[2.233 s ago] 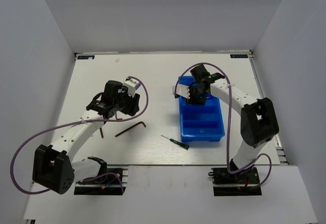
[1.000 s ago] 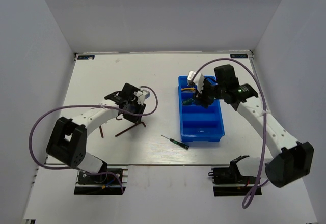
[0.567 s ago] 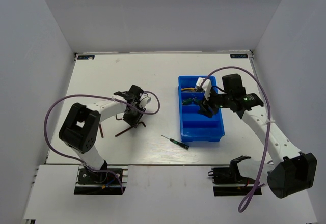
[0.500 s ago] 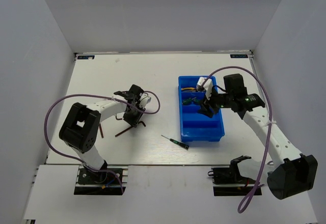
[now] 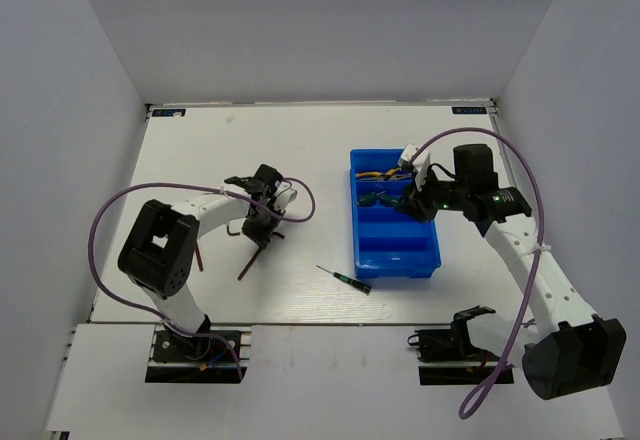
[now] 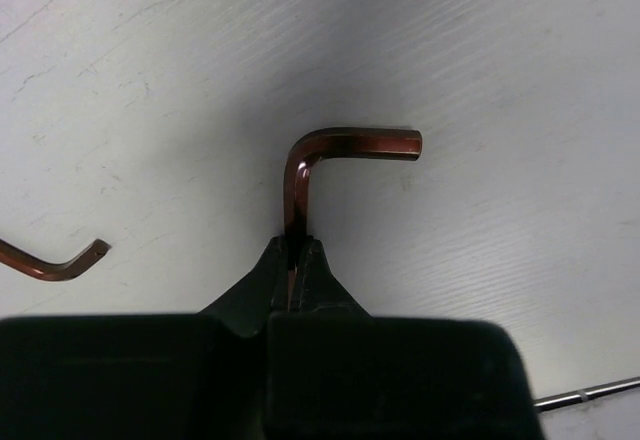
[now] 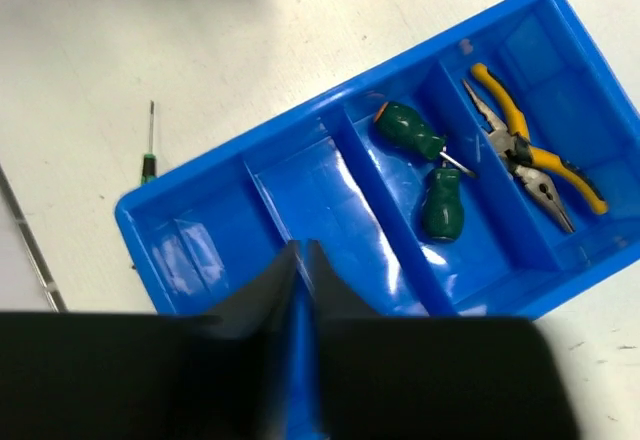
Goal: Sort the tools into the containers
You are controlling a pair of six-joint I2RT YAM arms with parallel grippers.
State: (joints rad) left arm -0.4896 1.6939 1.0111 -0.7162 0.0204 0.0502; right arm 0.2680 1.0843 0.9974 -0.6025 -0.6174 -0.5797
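while left gripper [image 6: 297, 260] pinches hex key [image 6: 330, 160], top view still shows it

Left arm is folded pretty tight, elbow sticking up near its base, forearm reaching out and away from the base with the wrist tipped down. The left gripper [image 6: 297, 260] has its fingers pinched right together on a thin hex key [image 6: 310, 165] that pokes out ahead of the tips. Right arm is stretched long and tall, wrist bent back toward the middle. Right gripper [image 7: 300, 260] has its fingertips nearly touching, nothing visibly between them.
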